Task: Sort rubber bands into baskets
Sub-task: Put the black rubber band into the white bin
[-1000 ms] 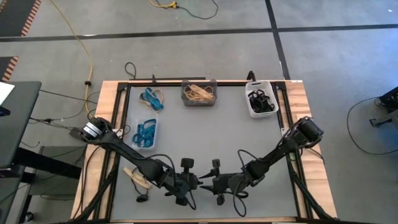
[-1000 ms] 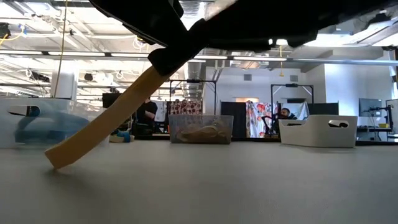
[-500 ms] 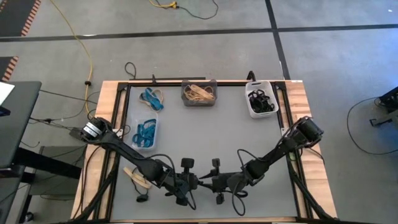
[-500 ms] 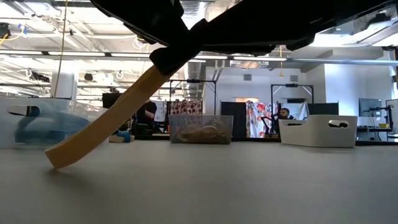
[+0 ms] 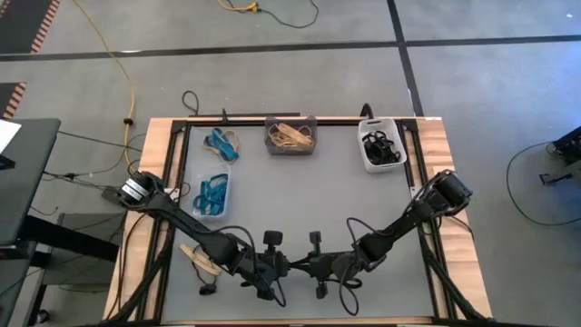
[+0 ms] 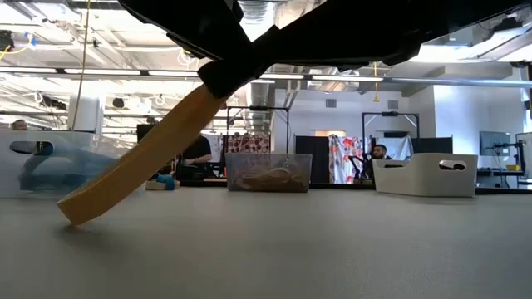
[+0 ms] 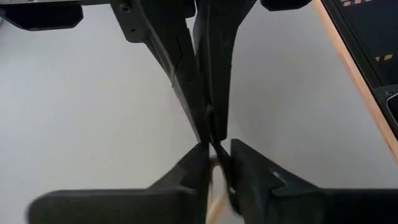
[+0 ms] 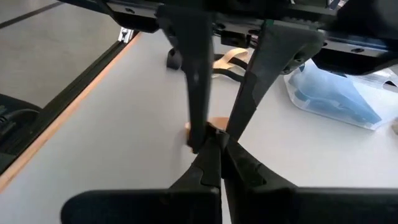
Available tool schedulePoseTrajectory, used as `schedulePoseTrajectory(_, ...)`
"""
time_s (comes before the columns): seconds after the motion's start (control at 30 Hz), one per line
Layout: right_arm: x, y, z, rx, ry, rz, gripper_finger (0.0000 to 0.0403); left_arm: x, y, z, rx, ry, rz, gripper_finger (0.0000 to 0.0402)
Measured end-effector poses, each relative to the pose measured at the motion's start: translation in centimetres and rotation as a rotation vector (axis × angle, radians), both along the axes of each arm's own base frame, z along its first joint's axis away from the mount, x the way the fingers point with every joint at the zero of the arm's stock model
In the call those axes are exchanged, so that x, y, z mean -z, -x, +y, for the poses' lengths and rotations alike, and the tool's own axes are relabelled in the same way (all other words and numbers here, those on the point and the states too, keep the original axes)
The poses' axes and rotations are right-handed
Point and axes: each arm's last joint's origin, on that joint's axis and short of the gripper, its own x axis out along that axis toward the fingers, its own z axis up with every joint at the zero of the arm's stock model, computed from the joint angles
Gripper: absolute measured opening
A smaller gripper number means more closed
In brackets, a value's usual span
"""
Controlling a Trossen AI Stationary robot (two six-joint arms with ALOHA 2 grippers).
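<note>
Looking mostly sorted: baskets (image 5: pixel 290 136) along the surface's far edge hold bands. One tan rubber band (image 6: pixel 133 170) is pinched between left tool (image 5: pixel 277 268) and right tool (image 5: pixel 309 267) near the front edge; blue ones (image 5: pixel 221 143) lie loose at the far left.

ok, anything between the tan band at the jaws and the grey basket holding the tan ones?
Nothing visible. From the tan band, at the right gripper, bare table runs to the dark grey basket.

Grey concrete floor (image 5: pixel 272 82), yellow cable (image 5: pixel 123 68), ceiling lights, distant workstations
</note>
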Motion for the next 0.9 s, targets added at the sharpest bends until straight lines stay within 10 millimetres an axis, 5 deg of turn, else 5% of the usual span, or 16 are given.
schedulePoseTrajectory(0.43, -0.3, 0.7, 0.0, 0.041, 0.087, 0.044, 0.0025, 0.0, 0.6, -0.9, -0.035, -0.002, -0.021, 0.0211)
schedulePoseTrajectory(0.7, -4.2, 3.6, -0.7, 0.200, 0.251, 0.064, 0.0025, 0.1, 1.1, -1.5, -0.095, 0.032, -0.029, 0.0227)
schedulePoseTrajectory(0.9, -7.7, 6.9, -5.5, 0.447, 0.362, 0.174, 0.0025, 0.0, 1.5, -2.2, -0.149, 0.111, -0.033, 0.0228)
